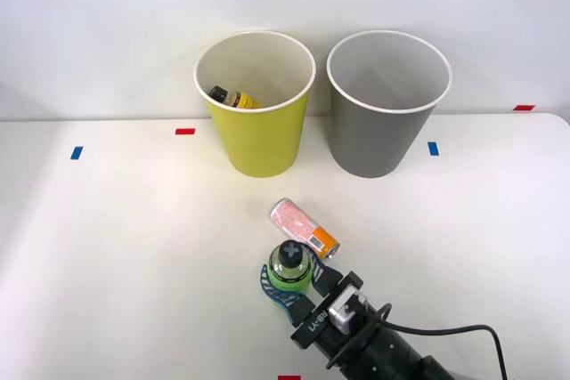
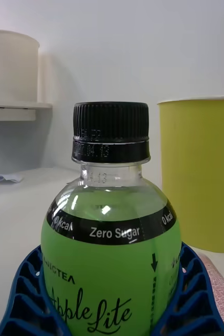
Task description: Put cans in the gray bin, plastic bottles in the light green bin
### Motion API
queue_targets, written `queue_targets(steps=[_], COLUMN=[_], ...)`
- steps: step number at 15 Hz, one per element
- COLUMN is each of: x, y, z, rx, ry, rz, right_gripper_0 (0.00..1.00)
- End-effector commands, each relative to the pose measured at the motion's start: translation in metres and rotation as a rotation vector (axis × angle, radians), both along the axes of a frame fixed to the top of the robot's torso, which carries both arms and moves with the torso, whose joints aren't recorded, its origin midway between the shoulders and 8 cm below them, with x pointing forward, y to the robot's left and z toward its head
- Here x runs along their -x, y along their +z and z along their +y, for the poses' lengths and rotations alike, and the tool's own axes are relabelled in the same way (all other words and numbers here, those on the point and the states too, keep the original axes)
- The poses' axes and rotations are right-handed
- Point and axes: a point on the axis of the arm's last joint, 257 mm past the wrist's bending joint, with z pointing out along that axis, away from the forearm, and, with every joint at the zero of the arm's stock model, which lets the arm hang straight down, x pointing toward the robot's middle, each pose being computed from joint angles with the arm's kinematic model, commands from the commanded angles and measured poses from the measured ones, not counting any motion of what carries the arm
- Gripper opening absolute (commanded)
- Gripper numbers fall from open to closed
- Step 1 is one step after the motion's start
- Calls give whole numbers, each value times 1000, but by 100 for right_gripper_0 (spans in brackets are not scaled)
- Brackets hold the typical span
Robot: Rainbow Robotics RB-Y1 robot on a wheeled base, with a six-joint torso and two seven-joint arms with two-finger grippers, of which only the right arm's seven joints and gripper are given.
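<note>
A bright green plastic bottle (image 1: 290, 260) with a black cap stands upright at the front middle of the table, and my right gripper (image 1: 289, 277) is shut on it. In the wrist view the blue fingers (image 2: 22, 289) hug both sides of the bottle (image 2: 112, 252). The pink-and-orange can (image 1: 305, 227) lies on its side just behind the bottle, and its pink end (image 2: 219, 294) shows beside one finger. Behind stand the light green bin (image 1: 258, 140) (image 2: 201, 173), with a yellow-labelled bottle (image 1: 233, 98) inside, and to its right the gray bin (image 1: 374, 140).
Blue tape marks (image 1: 77, 153) (image 1: 433, 148) and red ones (image 1: 184, 131) (image 1: 524, 108) lie on the white table. A white wall rises close behind the bins. A white cup (image 2: 12, 65) stands on a shelf in the wrist view.
</note>
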Motion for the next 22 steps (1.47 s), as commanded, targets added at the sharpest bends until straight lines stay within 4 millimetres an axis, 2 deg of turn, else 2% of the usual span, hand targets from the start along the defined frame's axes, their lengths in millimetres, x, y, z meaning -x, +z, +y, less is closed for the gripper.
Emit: queue_targets(steps=[1,5,13,17,22], x=[-2,-10,-23,-37,-44], y=[6,27,97,123,174], z=[-7,-20,-53,-57,-61], rx=[-16,-54,-135,-150,-240], ry=[-17,-43,-49,-56,-18], rz=[-10,-30,-32,-39,-46], right_gripper_0=[0,0,0,0,0])
